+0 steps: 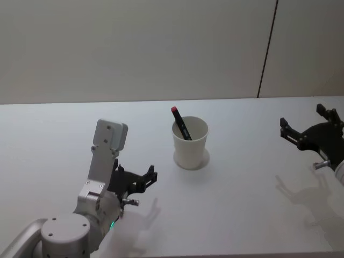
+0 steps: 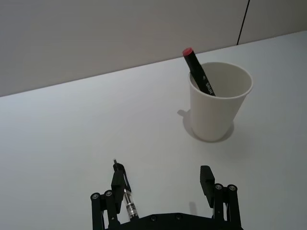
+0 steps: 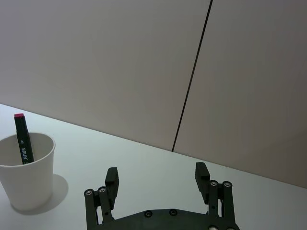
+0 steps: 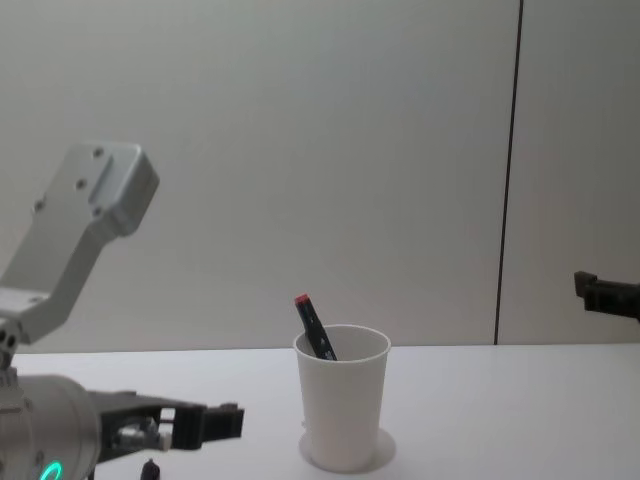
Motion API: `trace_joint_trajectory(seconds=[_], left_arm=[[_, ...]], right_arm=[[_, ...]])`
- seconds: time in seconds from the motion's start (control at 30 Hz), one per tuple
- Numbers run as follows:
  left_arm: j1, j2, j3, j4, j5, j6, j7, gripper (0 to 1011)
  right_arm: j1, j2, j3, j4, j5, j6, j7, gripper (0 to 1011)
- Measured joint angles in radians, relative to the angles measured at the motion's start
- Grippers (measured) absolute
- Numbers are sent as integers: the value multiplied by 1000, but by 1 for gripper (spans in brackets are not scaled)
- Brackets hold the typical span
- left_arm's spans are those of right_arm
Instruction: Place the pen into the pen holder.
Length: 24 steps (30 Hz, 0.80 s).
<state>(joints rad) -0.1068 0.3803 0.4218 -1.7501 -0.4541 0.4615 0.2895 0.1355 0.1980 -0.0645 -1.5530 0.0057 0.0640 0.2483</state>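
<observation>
Nearest me, left pincer sits low over the bench, front-left of the cup and apart from it. Its jaws are spread wide and hold nothing.

Mid-bench stands the pen holder, a white paper cup, upright. A marker is inside it: dark barrel, red cap up, leaning on the rim at my left with the cap poking above it. The lower end is hidden in the cup.

Out to the right at about the same depth, right pincer hangs above the bench, well apart from the cup. It is wide open too and empty. A plain wall is behind everything.

My read: the placing step isn't done, since the pen still lies on the bench by the left pincer and both pincers are off it. I'd say what's left is grasping the pen and putting it into the cup. The next move calls for lowering the left pincer to the pen and closing on it without brushing the cup. A paper cup is light and the leaning marker makes it tippy, so any nudge could knock it over.
</observation>
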Motion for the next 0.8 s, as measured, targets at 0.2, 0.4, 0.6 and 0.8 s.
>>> trace_joint_trajectory(seconds=[0.2, 0.4, 0.6, 0.8], left_arm=[[-1, -13, -6, 26, -17, 31, 23, 999], [-9, -26, -12, 58, -25, 47, 35, 1000], [-15, -35, -19, 92, -31, 49, 42, 1000], [-19, -42, -27, 121, -36, 46, 44, 999]], right_arm=[[0, 0, 0, 0, 0, 0, 0, 1002], [0, 0, 0, 0, 0, 0, 0, 1002], [0, 0, 0, 0, 0, 0, 0, 1002], [0, 0, 0, 0, 0, 0, 0, 1002]])
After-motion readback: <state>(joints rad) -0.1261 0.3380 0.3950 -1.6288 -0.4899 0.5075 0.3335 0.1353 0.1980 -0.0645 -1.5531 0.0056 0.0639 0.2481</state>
